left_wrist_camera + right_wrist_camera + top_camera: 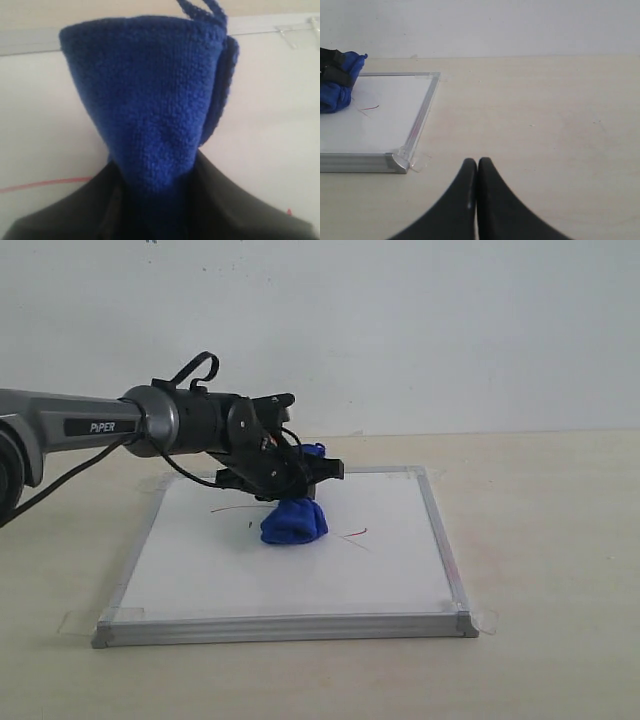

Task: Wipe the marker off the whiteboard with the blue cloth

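The whiteboard point(290, 570) lies flat on the table, silver-framed with tape tabs at its corners. My left gripper point(305, 478) is shut on the blue cloth point(294, 521), which hangs from it and presses on the board near its middle. Thin marker lines point(232, 508) run left of the cloth, and a short red stroke point(355, 533) lies to its right. In the left wrist view the blue cloth point(155, 110) fills the middle and a red line point(45, 184) crosses the board beside it. My right gripper point(477, 162) is shut and empty over the bare table, off the board's corner point(400, 161).
The light wooden table point(550, 540) extends to the right of the board. A white wall point(400, 320) stands behind. A clear tape tab point(420, 161) sticks out at the board's near corner.
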Controlling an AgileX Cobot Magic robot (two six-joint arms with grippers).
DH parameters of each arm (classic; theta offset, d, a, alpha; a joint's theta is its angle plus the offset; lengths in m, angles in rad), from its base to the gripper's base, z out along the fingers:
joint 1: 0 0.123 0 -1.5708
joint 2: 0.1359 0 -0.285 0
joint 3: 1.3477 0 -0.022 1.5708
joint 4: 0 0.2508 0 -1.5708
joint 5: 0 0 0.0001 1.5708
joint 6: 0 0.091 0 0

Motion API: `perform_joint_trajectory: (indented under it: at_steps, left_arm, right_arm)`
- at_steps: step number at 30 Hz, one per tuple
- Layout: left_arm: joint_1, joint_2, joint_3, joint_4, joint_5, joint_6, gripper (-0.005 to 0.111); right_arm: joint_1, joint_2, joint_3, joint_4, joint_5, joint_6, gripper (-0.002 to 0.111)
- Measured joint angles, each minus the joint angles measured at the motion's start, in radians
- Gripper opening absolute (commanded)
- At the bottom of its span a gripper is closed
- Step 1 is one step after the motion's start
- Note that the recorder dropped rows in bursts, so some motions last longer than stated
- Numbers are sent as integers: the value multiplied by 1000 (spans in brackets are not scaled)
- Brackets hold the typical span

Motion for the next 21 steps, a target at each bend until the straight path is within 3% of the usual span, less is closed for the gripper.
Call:
perform_joint_trajectory:
  at_steps: [4, 9, 21]
  left_arm:
    - [-18, 10, -2, -9, -4, 9, 4]
    - [-99, 20, -14, 20, 24, 155, 4]
    - [-228, 21, -16, 33, 30, 317, 4]
  right_arm:
    - [0, 0, 0, 0, 0, 0, 0]
    - [0, 0, 0, 0, 0, 0, 0]
    - [0, 0, 0, 0, 0, 0, 0]
